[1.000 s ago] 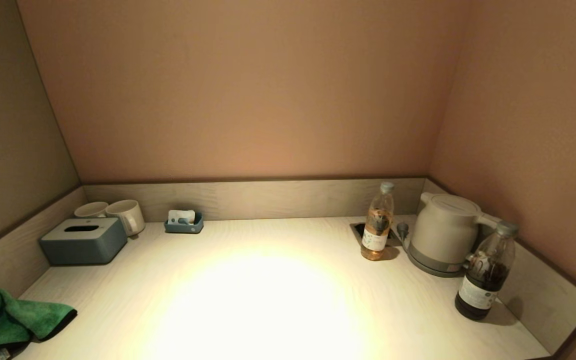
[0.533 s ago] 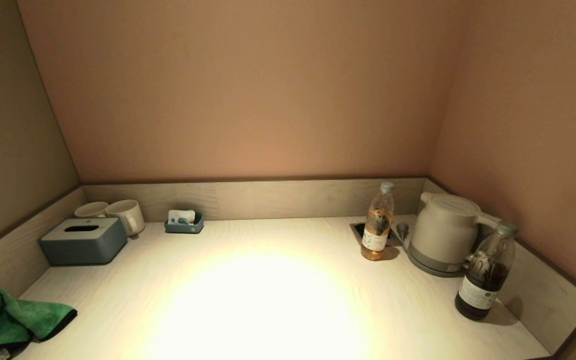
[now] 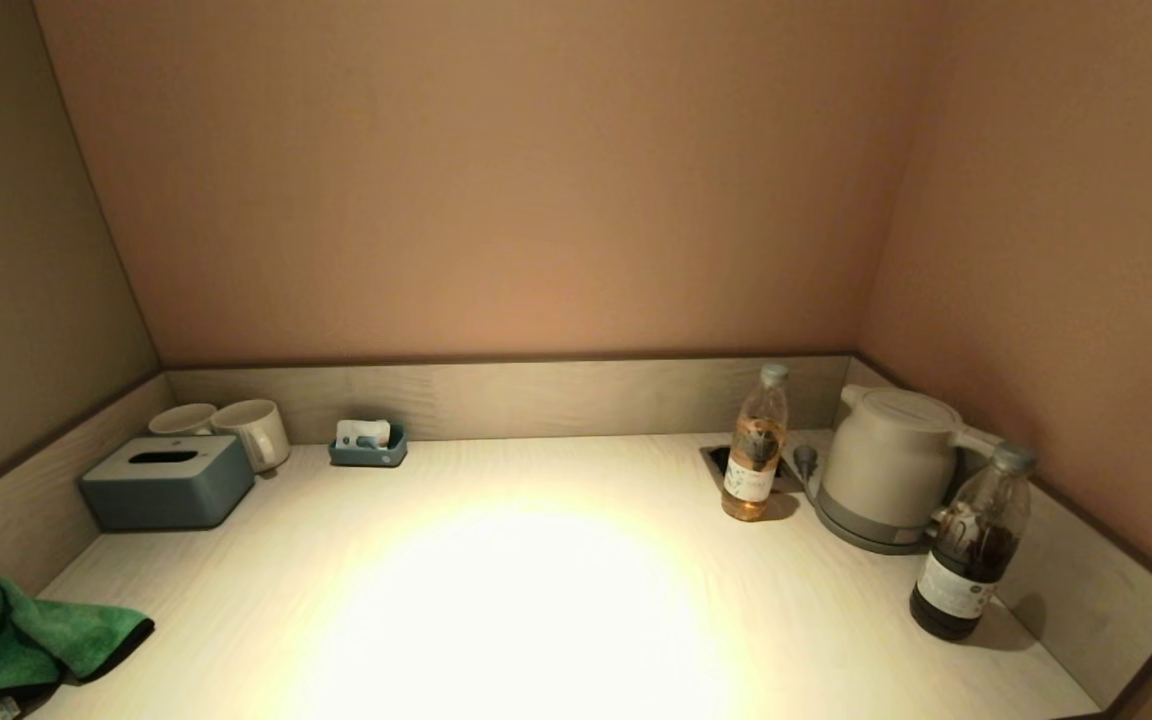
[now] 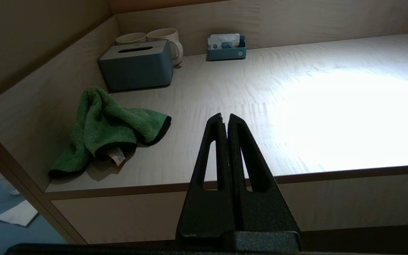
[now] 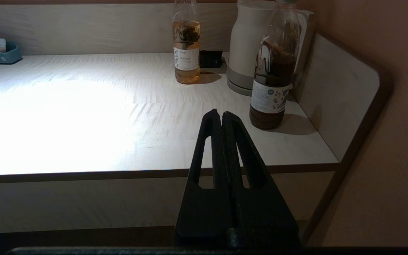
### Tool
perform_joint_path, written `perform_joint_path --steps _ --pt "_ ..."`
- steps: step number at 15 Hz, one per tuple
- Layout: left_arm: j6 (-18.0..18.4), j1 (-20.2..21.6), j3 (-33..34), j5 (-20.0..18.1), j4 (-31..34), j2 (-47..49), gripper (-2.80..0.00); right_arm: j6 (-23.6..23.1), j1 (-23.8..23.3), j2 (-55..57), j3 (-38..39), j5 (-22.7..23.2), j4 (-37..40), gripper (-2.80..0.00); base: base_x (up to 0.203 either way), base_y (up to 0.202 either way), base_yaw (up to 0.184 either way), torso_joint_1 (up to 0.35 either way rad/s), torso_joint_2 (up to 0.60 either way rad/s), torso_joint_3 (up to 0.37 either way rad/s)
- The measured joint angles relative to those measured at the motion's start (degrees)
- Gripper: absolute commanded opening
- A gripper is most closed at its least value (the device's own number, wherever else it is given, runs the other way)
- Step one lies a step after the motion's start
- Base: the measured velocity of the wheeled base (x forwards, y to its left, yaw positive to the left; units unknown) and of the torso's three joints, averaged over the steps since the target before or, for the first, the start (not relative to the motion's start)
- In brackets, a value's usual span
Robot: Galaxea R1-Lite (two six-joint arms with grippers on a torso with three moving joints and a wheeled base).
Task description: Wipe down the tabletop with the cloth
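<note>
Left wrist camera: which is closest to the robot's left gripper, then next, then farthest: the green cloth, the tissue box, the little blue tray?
From the left gripper:
1. Green cloth, near front edge.
2. Tissue box, farther back.
3. Little blue tray, by back wall.

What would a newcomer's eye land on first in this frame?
Probably the bright pool of light on the tabletop, then the crumpled green cloth at its near left corner. At the right stand a kettle and two bottles, the dark bottle nearest. Both the left gripper and right gripper hang shut before the front edge.
</note>
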Motion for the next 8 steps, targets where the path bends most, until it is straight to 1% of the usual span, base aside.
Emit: perform_joint_path --steps 8 --pt "0.00 -0.02 -0.02 0.00 0.00 0.00 -2.80 0.04 0.02 0.00 0.00 -0.02 0.02 -2.80 0.000 0.000 0.000 0.000 0.00 0.000"
